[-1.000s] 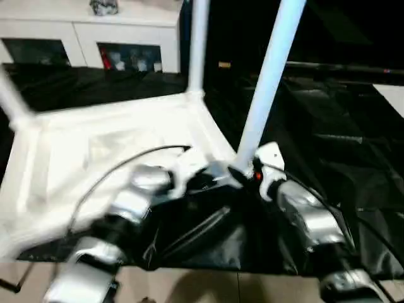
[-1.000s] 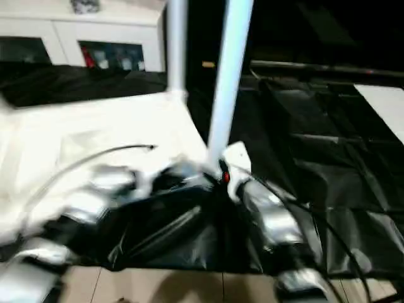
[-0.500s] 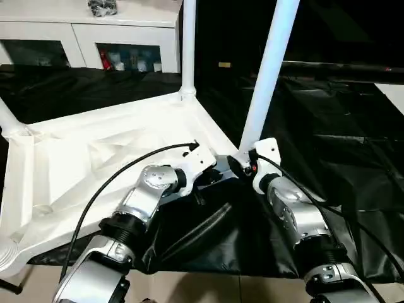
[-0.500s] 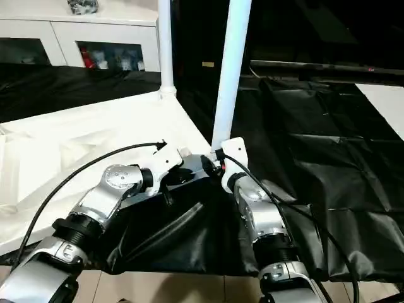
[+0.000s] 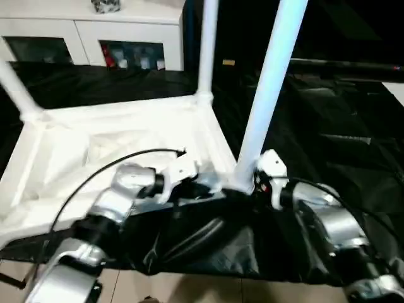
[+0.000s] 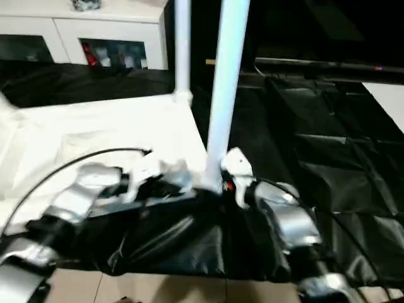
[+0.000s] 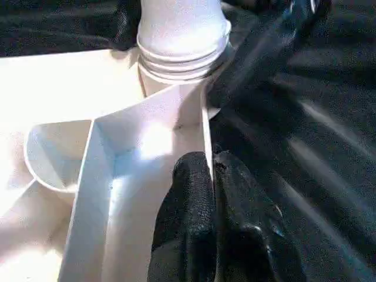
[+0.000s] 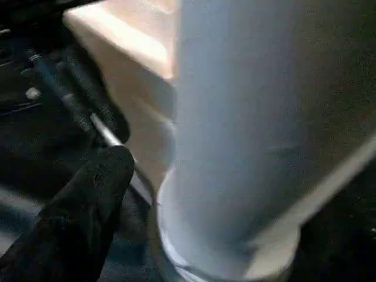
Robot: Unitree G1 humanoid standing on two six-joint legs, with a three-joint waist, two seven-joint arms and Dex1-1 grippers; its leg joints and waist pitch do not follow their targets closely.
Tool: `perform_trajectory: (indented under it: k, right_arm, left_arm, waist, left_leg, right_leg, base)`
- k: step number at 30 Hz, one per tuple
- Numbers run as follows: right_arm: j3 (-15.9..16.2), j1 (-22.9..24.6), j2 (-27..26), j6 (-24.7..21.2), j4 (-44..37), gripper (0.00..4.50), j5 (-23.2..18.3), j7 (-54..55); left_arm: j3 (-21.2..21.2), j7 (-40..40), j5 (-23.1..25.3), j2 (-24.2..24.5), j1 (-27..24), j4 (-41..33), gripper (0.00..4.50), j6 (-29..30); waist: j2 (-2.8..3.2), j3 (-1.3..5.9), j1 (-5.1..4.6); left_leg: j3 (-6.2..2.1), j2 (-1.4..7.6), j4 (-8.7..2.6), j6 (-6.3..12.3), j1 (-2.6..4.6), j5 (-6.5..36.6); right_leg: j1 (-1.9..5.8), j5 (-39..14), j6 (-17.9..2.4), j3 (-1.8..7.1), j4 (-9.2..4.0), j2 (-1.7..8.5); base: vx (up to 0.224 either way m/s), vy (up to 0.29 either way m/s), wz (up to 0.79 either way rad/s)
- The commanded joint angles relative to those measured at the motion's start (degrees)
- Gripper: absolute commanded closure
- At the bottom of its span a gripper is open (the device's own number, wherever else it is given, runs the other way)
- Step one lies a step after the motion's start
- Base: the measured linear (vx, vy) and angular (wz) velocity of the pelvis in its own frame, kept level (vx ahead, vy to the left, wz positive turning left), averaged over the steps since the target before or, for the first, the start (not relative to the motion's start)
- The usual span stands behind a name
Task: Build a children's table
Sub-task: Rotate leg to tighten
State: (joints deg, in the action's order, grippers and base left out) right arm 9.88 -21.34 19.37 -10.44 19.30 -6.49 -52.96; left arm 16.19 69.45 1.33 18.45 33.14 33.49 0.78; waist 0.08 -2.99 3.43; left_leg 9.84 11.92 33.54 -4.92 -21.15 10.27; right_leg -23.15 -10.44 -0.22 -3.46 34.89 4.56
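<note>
The white table top [image 5: 95, 145] lies underside up on a black sheet. Three white legs stand in its corner sockets: one at the far left [image 5: 16, 88], one at the back right [image 5: 206, 50], one at the near right [image 5: 268, 82]. My left gripper [image 5: 211, 186] is at the near right corner. In the left wrist view it [image 7: 212, 170] is shut on the thin rim wall just below that leg's socket [image 7: 182, 59]. My right gripper [image 5: 249, 184] sits against the base of the near right leg [image 8: 235, 135], and its grip is hidden.
A black sheet [image 5: 328, 126] covers the floor under and to the right of the table top. A white cabinet [image 5: 95, 31] with glass doors stands at the back left. A strip of bare light floor [image 5: 189, 290] runs along the front edge.
The whole picture has shifted and blurred, so the camera has moved. Both grippers remain at the near right corner, by the leg's base.
</note>
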Motion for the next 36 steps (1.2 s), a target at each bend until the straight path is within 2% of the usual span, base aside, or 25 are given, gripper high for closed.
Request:
perform_trajectory:
  k: [1, 3, 4, 7, 11, 16, 17, 18, 20, 22, 24, 25, 26, 28, 29, 30, 31, 32, 33, 35, 36]
  right_arm:
    - [1.73, 0.2, 1.13, -0.55, -3.04, 0.45, -1.22, -4.01]
    - [2.79, 0.25, 2.3, -0.76, -3.76, 0.45, -1.46, -6.35]
    - [3.06, 0.22, 2.59, -0.72, -3.77, 0.73, -1.37, -6.99]
    - [3.81, 0.1, 3.24, -0.56, -3.62, 0.87, -0.72, -8.37]
    - [4.28, -0.28, 3.46, -0.48, -3.51, 1.28, -0.44, -8.84]
    - [4.75, -0.13, 3.48, -0.57, -3.49, 1.72, -0.45, -9.34]
    - [4.95, 0.16, 3.24, -0.74, -3.64, 1.78, -0.3, -9.22]
    - [4.95, 0.16, 3.24, -0.74, -3.64, 1.83, -0.3, -9.22]
    - [4.52, 0.49, 2.1, -0.79, -3.25, 1.87, 0.29, -6.64]
    - [4.38, 0.53, 1.84, -0.8, -3.13, 1.87, 0.4, -5.97]
    - [2.05, -0.02, -2.1, 0.06, 0.27, 1.88, 2.48, 4.11]
    - [1.03, -0.32, -4.0, -0.46, 1.58, 1.88, 3.01, 8.41]
    - [0.92, -0.35, -4.2, -0.54, 1.71, 1.88, 3.05, 8.85]
    - [-0.06, -0.6, -6.66, -1.13, 3.03, 1.89, 3.4, 13.49]
    - [-0.93, -0.95, -9.83, -1.81, 4.46, 1.89, 3.84, 18.88]
    - [-1.41, -1.21, -11.64, -2.2, 5.33, 1.89, 4.07, 21.9]
    - [-1.95, -1.85, -13.69, -2.34, 6.74, 1.89, 4.65, 25.9]
    - [-2.24, -2.25, -14.85, -2.35, 7.58, 1.89, 5.01, 28.19]
    - [-1.63, -3.36, -16.04, -1.96, 9.33, 1.89, 6.25, 30.15]
    - [-0.63, -4.53, -16.82, -1.07, 11.07, 1.89, 7.39, 30.39]
    - [-0.58, -4.57, -16.84, -1.01, 11.13, 1.89, 7.42, 30.32]
  left_arm:
    - [1.6, 4.13, -1.3, 0.17, 0.18, -2.9, 4.5, -1.51]
    - [1.72, 5.52, -1.62, 0.71, 0.22, -2.95, 4.5, -1.56]
    - [1.74, 5.54, -1.56, 0.73, 0.32, -2.79, 4.5, -1.75]
    - [1.79, 5.57, -1.47, 0.65, 0.66, -2.34, 4.5, -1.89]
    - [1.83, 5.35, -1.58, 0.55, 0.9, -2.34, 4.5, -1.71]
    - [1.73, 5.44, -1.86, 0.8, 0.25, -2.77, 4.5, -1.77]
    - [1.49, 4.34, -1.47, 0.77, 0.09, -2.5, 4.5, -2.0]
    - [1.49, 4.34, -1.47, 0.77, 0.09, -2.5, 4.5, -2.0]
    - [0.77, -0.26, -0.09, -0.39, 0.64, -1.11, 4.5, -1.76]
    - [0.64, -1.3, 0.19, -0.68, 0.8, -0.8, 4.5, -1.63]
    - [-0.32, -8.59, 1.35, -3.84, 1.67, 0.23, 4.5, 0.29]
    - [-0.63, -11.39, 1.72, -5.28, 2.0, 0.47, 4.5, 1.17]
    - [-0.65, -11.67, 1.75, -5.43, 2.04, 0.49, 4.5, 1.25]
    - [-0.82, -14.9, 2.1, -7.43, 2.5, 1.0, 4.5, 2.32]
    - [-0.89, -19.01, 2.61, -10.11, 3.25, 2.23, 4.5, 3.37]
    - [-0.96, -21.2, 2.83, -11.65, 3.72, 3.0, 4.5, 3.99]
    - [-0.93, -23.51, 3.1, -13.49, 4.33, 3.81, 4.5, 4.58]
    - [-0.91, -24.76, 3.26, -14.53, 4.68, 4.25, 4.5, 4.91]
    - [-0.61, -25.73, 3.64, -15.84, 5.01, 4.48, 4.5, 5.29]
    - [-0.29, -26.14, 3.97, -16.85, 5.23, 4.57, 4.5, 5.46]
    - [-0.28, -26.13, 3.98, -16.88, 5.24, 4.57, 4.5, 5.45]
  waist:
    - [-0.03, 3.53, 0.01]
    - [0.04, 3.42, 0.16]
    - [0.05, 3.42, 0.22]
    - [-0.09, 3.41, 0.33]
    - [-0.34, 3.58, 0.47]
    - [-0.27, 3.7, 0.69]
    - [-0.8, 3.7, 0.57]
    - [-0.64, 3.68, 0.67]
    - [-0.69, 3.61, 0.67]
    - [-0.67, 3.46, 0.77]
    - [-0.81, 3.34, 0.76]
    - [-1.11, 3.29, 0.77]
    - [-0.99, 3.28, 0.69]
    - [-0.98, 3.31, 0.4]
    - [-0.62, 3.3, 0.14]
    - [-0.79, 3.3, -0.15]
    - [-0.8, 3.37, -0.25]
    - [-0.67, 3.36, -0.34]
    - [-0.71, 3.38, -0.35]
    - [-0.29, 3.46, -0.44]
    - [-0.43, 3.48, -0.48]
  left_leg:
    - [0.19, 1.25, -3.98, 2.93, 0.69, 13.79]
    - [0.18, 1.29, -4.07, 2.57, 0.67, 14.09]
    - [0.18, 1.3, -4.06, 2.31, 0.78, 14.48]
    - [0.15, 1.26, -4.07, 1.94, 0.74, 14.69]
    - [0.1, 1.25, -3.98, 2.13, 0.57, 12.94]
    - [0.14, 1.23, -3.84, 2.66, 0.51, 11.26]
    - [0.25, 1.22, -3.79, 2.81, 0.5, 11.23]
    - [0.2, 1.21, -3.78, 2.84, 0.52, 11.26]
    - [0.22, 1.26, -3.82, 2.82, 0.61, 11.58]
    - [0.28, 1.21, -3.83, 2.55, 0.68, 12.12]
    - [0.29, 1.14, -3.89, 1.95, 0.61, 12.85]
    - [0.25, 1.03, -3.94, 1.23, 0.68, 13.13]
    - [0.05, 0.98, -4.11, 0.53, 0.75, 13.82]
    - [0.01, 1.06, -4.2, 0.21, 0.65, 13.83]
    - [-0.04, 1.02, -4.25, 0.04, 0.62, 14.16]
    - [0.02, 0.93, -4.23, 0.01, 0.53, 14.21]
    - [-0.01, 0.81, -4.16, 0.0, 0.73, 14.54]
    - [0.03, 0.68, -4.15, 0.02, 0.63, 14.2]
    - [0.03, 0.69, -4.13, 0.03, 0.65, 14.22]
    - [-0.03, 0.62, -4.08, 0.19, 0.51, 13.8]
    - [0.06, 0.62, -4.01, 0.48, 0.53, 13.95]
  right_leg:
    - [2.94, -11.12, -13.46, 2.37, -4.25, 2.94]
    - [2.85, -12.53, -13.04, 2.43, -4.37, 3.02]
    - [2.78, -13.05, -12.95, 2.44, -4.43, 3.02]
    - [2.77, -14.26, -12.66, 2.47, -4.55, 3.11]
    - [2.91, -12.76, -12.56, 2.42, -4.31, 3.11]
    - [3.01, -9.9, -13.22, 2.37, -3.94, 3.05]
    - [3.01, -9.86, -13.22, 2.37, -3.99, 2.98]
    - [3.01, -10.15, -13.23, 2.36, -3.92, 3.07]
    - [2.88, -11.7, -12.81, 2.39, -4.1, 3.13]
    - [2.74, -13.73, -12.2, 2.44, -4.37, 3.14]
    - [2.59, -16.65, -11.13, 2.45, -4.61, 3.19]
    - [2.49, -19.18, -10.21, 2.38, -4.82, 3.25]
    - [2.46, -21.56, -9.34, 2.27, -5.09, 3.33]
    - [2.43, -20.81, -8.79, 2.35, -5.09, 3.18]
    - [2.41, -19.93, -8.98, 2.41, -5.01, 3.13]
    - [2.38, -19.53, -9.07, 2.4, -5.02, 3.03]
    - [2.33, -19.76, -9.09, 2.39, -5.12, 3.01]
    - [2.33, -19.88, -8.97, 2.44, -5.14, 2.97]
    - [2.38, -19.98, -8.85, 2.44, -5.21, 3.02]
    - [2.52, -18.64, -8.99, 2.43, -5.14, 2.98]
    - [2.47, -18.37, -9.0, 2.44, -5.26, 2.93]
  base:
    - [0.0, 0.0, 0.0]
    - [0.0, 0.0, 0.0]
    - [0.0, 0.0, 0.0]
    - [0.0, 0.0, 0.0]
    - [0.0, 0.0, 0.0]
    - [0.0, 0.0, 0.0]
    - [0.0, 0.0, 0.0]
    - [0.0, 0.0, 0.0]
    - [0.0, 0.0, 0.0]
    - [0.0, 0.0, 0.0]
    - [0.0, 0.0, 0.0]
    - [0.0, 0.0, 0.0]
    - [0.0, 0.0, 0.0]
    - [0.0, 0.0, 0.0]
    - [0.0, 0.0, 0.0]
    - [0.0, 0.0, 0.0]
    - [0.0, 0.0, 0.0]
    - [0.0, 0.0, 0.0]
    - [0.0, 0.0, 0.0]
    - [0.0, 0.0, 0.0]
    - [0.0, 0.0, 0.0]
